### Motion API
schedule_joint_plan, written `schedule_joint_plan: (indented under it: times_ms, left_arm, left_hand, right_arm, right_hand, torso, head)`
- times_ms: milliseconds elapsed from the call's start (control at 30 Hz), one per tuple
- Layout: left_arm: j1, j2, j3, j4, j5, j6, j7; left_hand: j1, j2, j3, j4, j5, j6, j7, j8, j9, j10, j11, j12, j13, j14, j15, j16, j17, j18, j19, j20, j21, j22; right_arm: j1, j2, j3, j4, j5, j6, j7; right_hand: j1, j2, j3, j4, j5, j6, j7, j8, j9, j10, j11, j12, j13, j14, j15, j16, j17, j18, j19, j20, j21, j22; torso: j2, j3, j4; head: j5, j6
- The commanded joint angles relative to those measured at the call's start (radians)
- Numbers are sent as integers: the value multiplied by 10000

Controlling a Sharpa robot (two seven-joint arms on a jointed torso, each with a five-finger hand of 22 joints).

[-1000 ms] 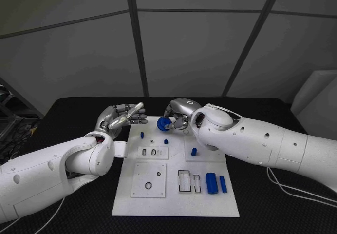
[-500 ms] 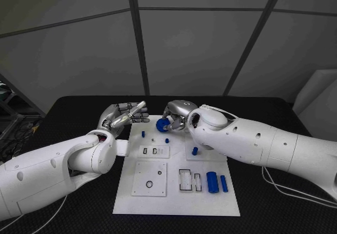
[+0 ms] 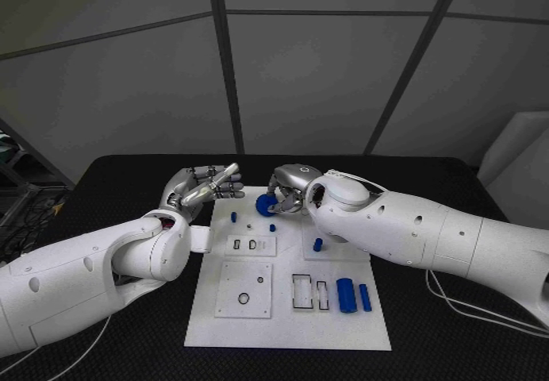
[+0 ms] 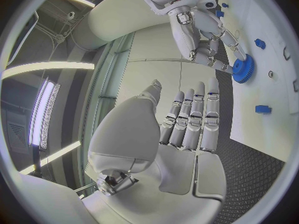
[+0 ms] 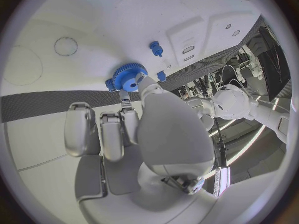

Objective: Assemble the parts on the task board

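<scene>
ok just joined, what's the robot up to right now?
It is assembling blue parts on the white task board. The right robot hand holds a blue gear in its fingertips over the board's far end. The left robot hand hangs beside it, holding nothing, fingers straight. Two blue cylinders and some small blue pegs sit on the board.

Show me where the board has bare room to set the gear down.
Bare: the task board's near strip below the raised plate, and its near right corner beside the two blue cylinders. Crowded: the far end, where the right hand holds the blue gear among small pegs.
</scene>
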Motion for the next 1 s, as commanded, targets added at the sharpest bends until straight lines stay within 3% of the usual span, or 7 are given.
schedule_joint_plan:
  times_ms: [33,167,300,500,633,900,1000]
  left_arm:
    - [20,-6,10,13,-31,119,36]
    - [20,-7,10,13,-31,120,34]
    - [20,-6,10,8,-31,122,31]
    - [20,-1,10,-8,-31,117,27]
    - [20,-1,10,-13,-31,115,25]
    - [19,-18,10,-55,-31,128,21]
    - [19,-24,10,-84,-31,135,21]
  left_hand:
    - [-14,82,1,-45,13,28,48,-48,-9,2,41,-59,-8,30,27,-60,11,18,58,37,14,-14]
    - [-14,82,1,-45,13,28,48,-48,-9,2,41,-59,-8,30,27,-60,11,18,58,37,14,-14]
    - [-14,82,1,-45,13,28,48,-48,-9,2,41,-59,-8,30,27,-60,11,18,58,37,14,-14]
    - [-14,82,1,-45,13,28,48,-48,-9,2,41,-59,-8,30,27,-60,11,18,58,37,14,-14]
    - [1,93,0,-65,12,28,53,-59,-10,2,44,-72,-8,29,29,-75,13,17,56,37,11,-17]
    - [1,93,0,-65,12,28,53,-59,-10,2,44,-72,-8,29,29,-75,13,17,56,37,11,-17]
    - [1,93,0,-65,12,28,53,-59,-10,2,44,-72,-8,29,29,-75,13,17,56,37,11,-17]
  right_arm:
    - [-8,1,-25,-37,-150,288,-143]
    - [-10,30,-28,-91,-100,294,-135]
    - [-10,50,-30,-119,54,334,-88]
    - [-11,44,-32,-112,324,495,1]
    - [-12,2,-33,-82,429,418,30]
    - [-30,-862,-26,596,1088,-1982,857]
    - [-31,-1474,-22,1002,1723,-2280,1346]
  right_hand:
    - [-122,-50,44,14,-5,33,-53,-64,-9,-49,35,-67,512,856,32,7,1720,-60,-1,62,-18,23]
    - [-465,-309,-86,126,-584,-859,153,-580,-148,-215,223,-314,301,857,184,9,1730,-53,-48,180,-58,-31]
    - [-1273,-489,-599,746,-414,-1521,229,-632,-132,-224,317,-312,301,872,284,45,1804,-47,-51,297,-64,-24]
    - [-2707,46,-1113,1001,1203,-1208,217,-517,-64,-183,317,-206,403,891,294,92,1900,-50,-29,326,-47,19]
    - [-2783,149,-1253,995,1449,-1084,198,-492,-55,-168,305,-169,441,899,285,111,1938,-53,-17,322,-37,42]
    - [-2274,254,-1329,810,1896,-878,190,-473,-55,-59,288,1,605,934,269,184,2090,-90,101,306,57,222]
    - [-1927,222,-1320,655,1930,-833,191,-483,-61,-71,285,-20,591,917,268,153,2023,-80,69,303,34,180]
  torso:
    - [-6,-3,4]
    - [0,-4,2]
    - [-4,-1,5]
    - [-2,-6,0]
    - [-4,-4,-1]
    - [-31,16,-40]
    - [-34,13,-51]
  head:
    - [-10,-8]
    - [-3,-7]
    - [-4,-1]
    - [16,-4]
    - [10,-10]
    - [-42,39]
    - [-72,54]
